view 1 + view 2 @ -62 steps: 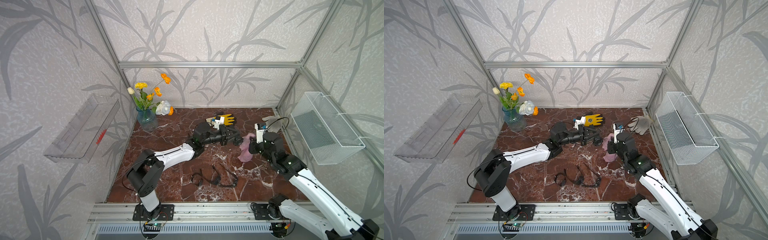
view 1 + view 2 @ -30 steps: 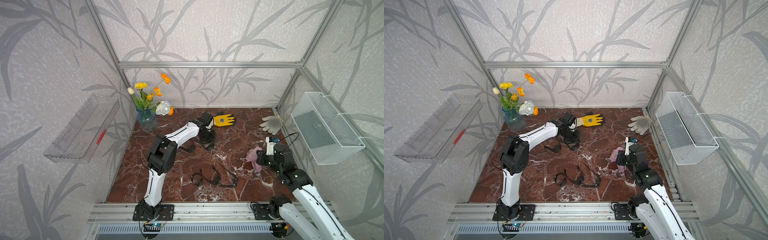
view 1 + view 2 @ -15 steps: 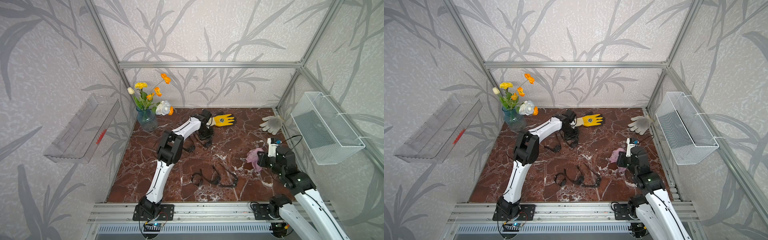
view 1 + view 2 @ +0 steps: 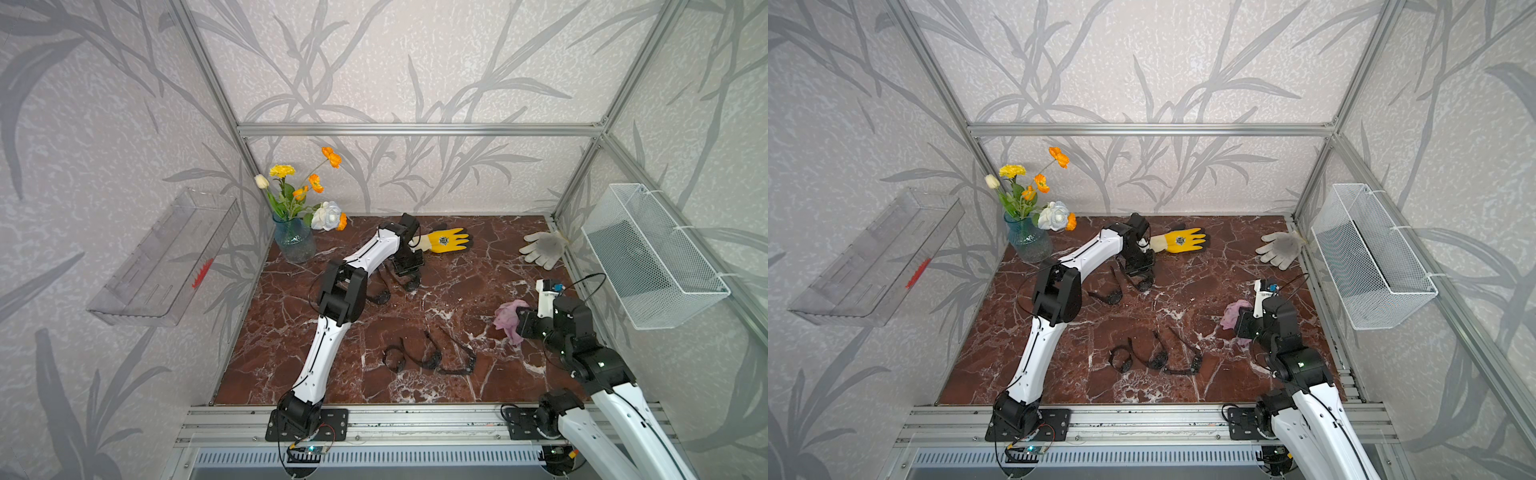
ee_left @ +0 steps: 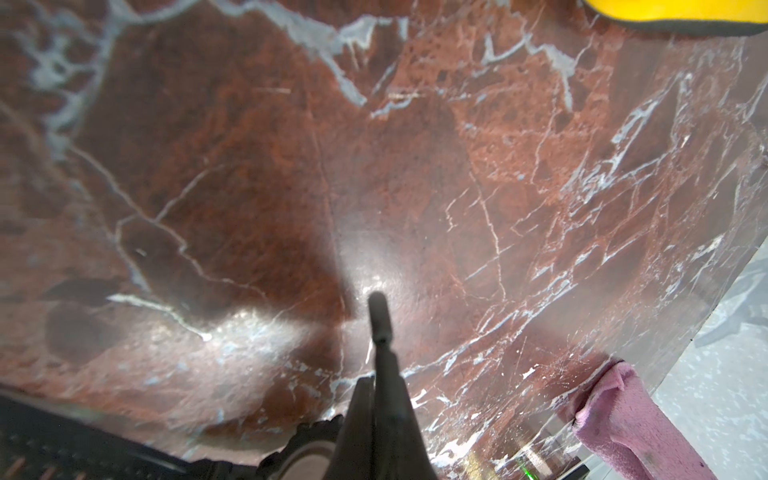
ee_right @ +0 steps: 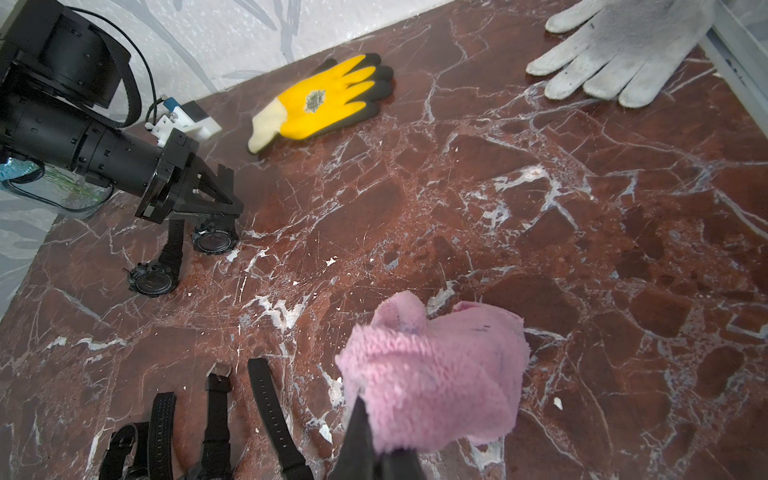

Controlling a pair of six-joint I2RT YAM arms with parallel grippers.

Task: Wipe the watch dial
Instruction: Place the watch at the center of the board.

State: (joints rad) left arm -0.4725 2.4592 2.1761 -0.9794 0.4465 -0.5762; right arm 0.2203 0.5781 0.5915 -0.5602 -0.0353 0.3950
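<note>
Watches lie in two groups on the red marble table [image 4: 286, 332]. Just below the frame's centre in both top views, the left gripper [image 6: 230, 204] points down at the table with its jaws pressed together. In the left wrist view a thin dark strap [image 5: 380, 320] sticks out from between them, so it pinches the watch [image 6: 208, 230]. That watch's round dial [image 6: 216, 243] rests on the marble right under the fingertips, at the left of the right wrist view. A second watch [image 6: 153, 283] lies just beside it to the lower left, face up and clear of the gripper. Three more watches [image 4: 428, 357] lie tangled together below centre in a top view, well apart from that pair. At the right of the top views, the right gripper [image 4: 520, 325] is clamped on a crumpled pink cloth [image 6: 432, 374] near the table's right edge, well apart from every watch. A yellow glove [image 4: 446, 240] lies just right of the left gripper. A grey glove [image 4: 542, 247] lies in the table's upper right corner, and a blue vase of flowers [image 4: 293, 243] stands in its upper left corner.
</note>
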